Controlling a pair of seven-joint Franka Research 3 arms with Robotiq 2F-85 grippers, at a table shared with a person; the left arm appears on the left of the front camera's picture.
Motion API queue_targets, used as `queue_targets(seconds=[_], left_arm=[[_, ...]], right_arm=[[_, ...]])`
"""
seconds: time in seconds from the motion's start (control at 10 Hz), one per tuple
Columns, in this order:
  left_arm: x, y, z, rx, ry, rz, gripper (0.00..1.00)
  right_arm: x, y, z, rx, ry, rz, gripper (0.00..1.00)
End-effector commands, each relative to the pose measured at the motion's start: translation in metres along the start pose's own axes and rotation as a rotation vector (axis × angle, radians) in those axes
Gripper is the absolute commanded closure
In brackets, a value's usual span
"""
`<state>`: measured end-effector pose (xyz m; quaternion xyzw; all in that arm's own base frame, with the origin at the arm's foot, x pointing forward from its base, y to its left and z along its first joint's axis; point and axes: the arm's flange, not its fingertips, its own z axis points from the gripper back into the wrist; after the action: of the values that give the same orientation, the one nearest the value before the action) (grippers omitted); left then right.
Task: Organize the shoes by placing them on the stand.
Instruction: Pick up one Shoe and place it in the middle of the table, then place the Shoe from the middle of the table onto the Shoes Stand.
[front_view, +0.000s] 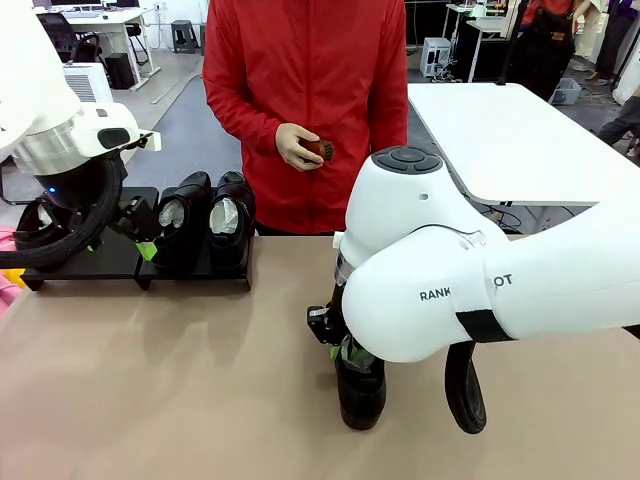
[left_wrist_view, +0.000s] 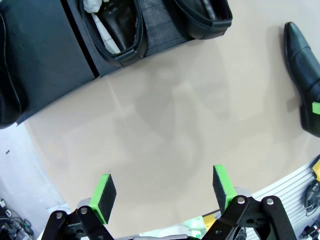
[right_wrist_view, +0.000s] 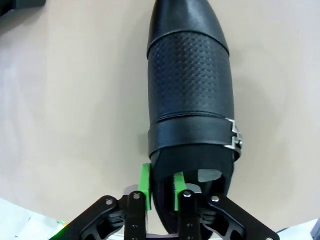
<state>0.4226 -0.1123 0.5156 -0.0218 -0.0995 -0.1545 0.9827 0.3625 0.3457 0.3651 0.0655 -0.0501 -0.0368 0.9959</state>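
Tan table (front_view: 200, 380) — right gripper (right_wrist_view: 161, 186) seemingly pinching shoe (right_wrist_view: 190, 95) collar.

In the front view, the right arm's white housing covers part of the right gripper (front_view: 345, 345) and of the shoe (front_view: 360, 390) below it, leaving most of the shoe visible. The left arm's cable bundle hides the left end of the stand (front_view: 110, 262) and much of the left gripper (front_view: 143, 232). In the left wrist view, two shoes on the stand (left_wrist_view: 45, 55) are cut by the top edge, another shoe (left_wrist_view: 306, 75) by the right edge. In the right wrist view, the shoe (right_wrist_view: 190, 85) loses its tip at the top edge.
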Motion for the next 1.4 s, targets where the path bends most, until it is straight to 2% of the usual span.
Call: queue_targets(seconds=[0.0, 0.1, 0.2, 0.5, 0.6, 1.3], left_arm=[[-0.004, 0.003, 0.0, 0.01, -0.002, -0.011, 0.0], [-0.004, 0.003, 0.0, 0.01, -0.002, -0.011, 0.0], [-0.004, 0.003, 0.0, 0.01, -0.002, -0.011, 0.0], [-0.004, 0.003, 0.0, 0.01, -0.002, -0.011, 0.0], [-0.004, 0.003, 0.0, 0.01, -0.002, -0.011, 0.0], [-0.004, 0.003, 0.0, 0.01, -0.002, -0.011, 0.0]], right_arm=[[0.001, 0.008, 0.004, 0.037, -0.009, -0.051, 0.26], [0.0, 0.007, 0.008, 0.05, -0.018, -0.058, 0.08], [-0.002, 0.005, 0.011, 0.058, -0.02, -0.059, 0.0], [-0.005, -0.012, 0.028, 0.094, -0.033, -0.063, 0.0], [0.001, 0.002, 0.016, 0.05, -0.024, -0.05, 0.0], [0.001, 0.002, 0.016, 0.05, -0.024, -0.05, 0.0]])
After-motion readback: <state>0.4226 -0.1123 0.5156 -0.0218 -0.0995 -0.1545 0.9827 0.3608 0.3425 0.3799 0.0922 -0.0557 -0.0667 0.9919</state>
